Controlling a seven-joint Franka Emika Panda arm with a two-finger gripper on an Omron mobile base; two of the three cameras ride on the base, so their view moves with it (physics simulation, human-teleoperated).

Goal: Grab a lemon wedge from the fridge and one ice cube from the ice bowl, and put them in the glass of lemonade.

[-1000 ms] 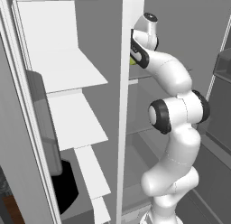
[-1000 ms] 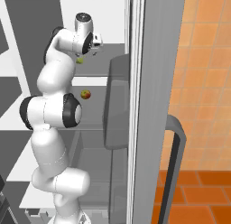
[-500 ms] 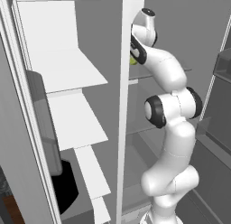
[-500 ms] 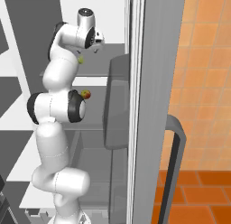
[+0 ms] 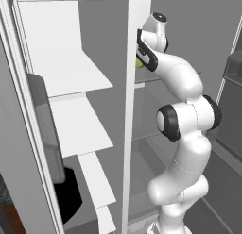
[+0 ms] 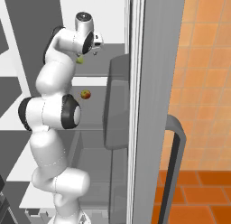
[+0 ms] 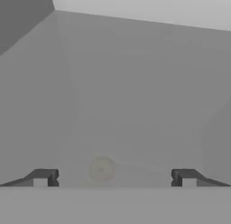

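Early stage: fridge [image 5: 137, 134] open, arm reaching onto upper shelf. Gripper [image 7: 113, 178] spread wide, empty. Lemon wedge [image 6: 80, 60] lying on shelf just below hand, ungrasped. Ice cube, drop into lemonade all remaining.

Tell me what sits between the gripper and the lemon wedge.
Nothing that I can see. The right base view shows the hand with the open gripper just above the lemon wedge, and nothing lies between them.

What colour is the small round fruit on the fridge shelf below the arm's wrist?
Red and yellow-orange fruit, clearest in the right base view.
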